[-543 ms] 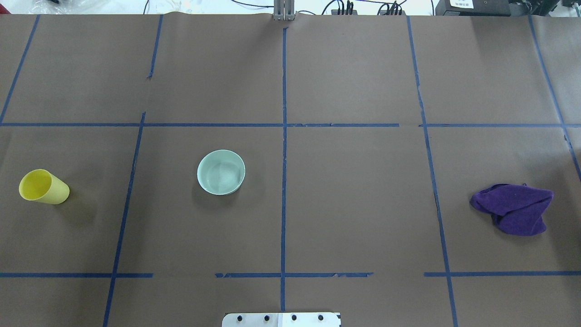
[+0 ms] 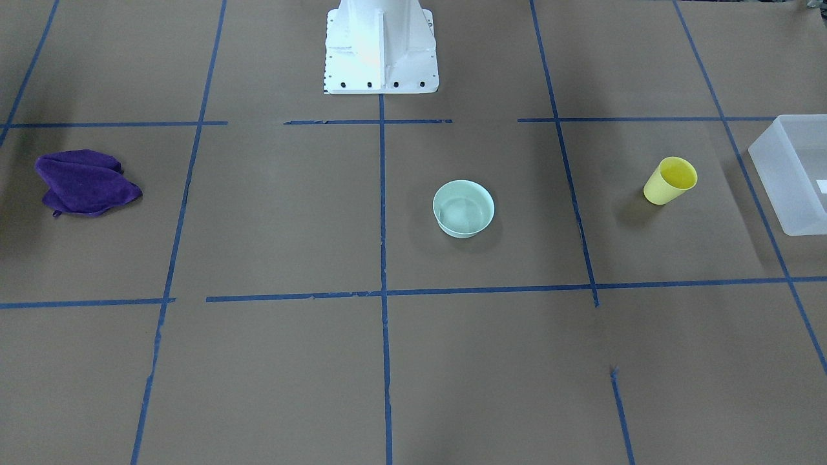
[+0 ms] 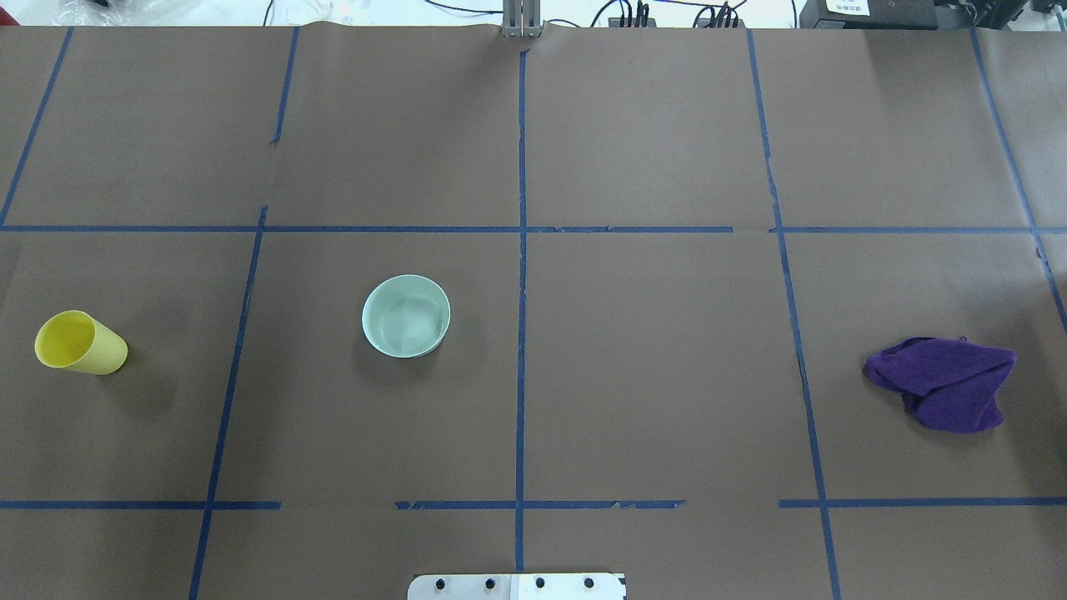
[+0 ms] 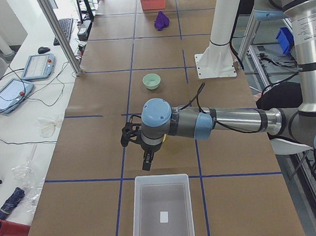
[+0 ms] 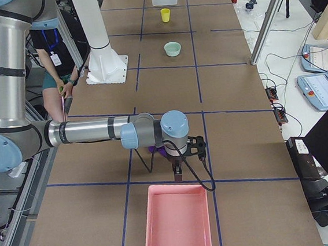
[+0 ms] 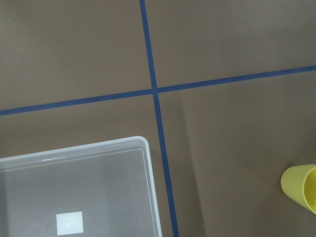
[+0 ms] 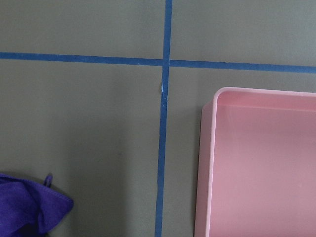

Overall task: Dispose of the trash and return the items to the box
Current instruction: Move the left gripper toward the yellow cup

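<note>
Cup: the yellow cup [image 3: 79, 342] stands mouth up at the far left of the overhead view, nothing touching it.
Box: the frosted box [image 2: 791, 194] sits at the front view's right edge, across a tape line from the cup.
Left gripper: the left gripper [image 4: 145, 161] hangs mid-frame in the left side view, above the box's far rim; jaws can't be told.
Right gripper: the right gripper [image 5: 177, 169] is low centre in the right side view, near the pink bin [image 7: 207, 163]; jaws unreadable.
Bowl: the mint bowl [image 3: 406, 316] is left of centre in the overhead view.
Cloth: the purple cloth [image 3: 942, 383] lies crumpled at the overhead view's right.
</note>
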Robot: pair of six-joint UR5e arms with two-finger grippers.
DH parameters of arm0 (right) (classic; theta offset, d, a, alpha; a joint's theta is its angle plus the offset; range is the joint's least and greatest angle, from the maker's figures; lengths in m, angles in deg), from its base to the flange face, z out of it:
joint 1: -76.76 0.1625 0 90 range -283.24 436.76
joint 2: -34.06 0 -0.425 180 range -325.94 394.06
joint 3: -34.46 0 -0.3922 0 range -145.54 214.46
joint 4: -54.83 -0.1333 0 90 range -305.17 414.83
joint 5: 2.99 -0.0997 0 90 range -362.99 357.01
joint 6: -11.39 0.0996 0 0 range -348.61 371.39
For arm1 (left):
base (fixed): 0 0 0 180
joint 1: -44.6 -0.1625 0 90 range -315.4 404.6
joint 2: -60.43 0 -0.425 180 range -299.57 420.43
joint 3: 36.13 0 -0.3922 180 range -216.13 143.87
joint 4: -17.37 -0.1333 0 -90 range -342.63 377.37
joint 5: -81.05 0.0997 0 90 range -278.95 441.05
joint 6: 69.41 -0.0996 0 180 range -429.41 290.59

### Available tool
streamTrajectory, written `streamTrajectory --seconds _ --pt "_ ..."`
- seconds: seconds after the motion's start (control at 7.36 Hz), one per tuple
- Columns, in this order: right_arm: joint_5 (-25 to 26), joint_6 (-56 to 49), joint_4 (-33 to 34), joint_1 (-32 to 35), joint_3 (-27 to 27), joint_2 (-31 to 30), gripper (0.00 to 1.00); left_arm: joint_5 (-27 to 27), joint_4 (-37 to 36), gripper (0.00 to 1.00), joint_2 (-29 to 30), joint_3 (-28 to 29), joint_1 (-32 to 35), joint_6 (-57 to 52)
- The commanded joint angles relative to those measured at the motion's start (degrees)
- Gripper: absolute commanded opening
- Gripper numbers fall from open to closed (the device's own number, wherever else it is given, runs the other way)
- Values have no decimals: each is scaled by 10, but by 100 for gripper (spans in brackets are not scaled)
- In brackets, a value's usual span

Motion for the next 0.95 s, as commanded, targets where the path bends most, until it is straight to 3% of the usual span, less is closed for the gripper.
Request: streamTrajectory --seconds 0.0,0.41,0.68,0.81 --pt "0 3 -2 -4 -8 4 100 1 72 100 17 3 -38 0" --pt "3 22 -92 -4 -8 27 100 -1 188 100 71 44 -54 4" --pt "-3 48 -95 -4 -11 45 100 -9 376 100 65 81 -55 55" --pt "-7 51 -110 -4 -6 45 100 -22 419 100 68 94 -65 115"
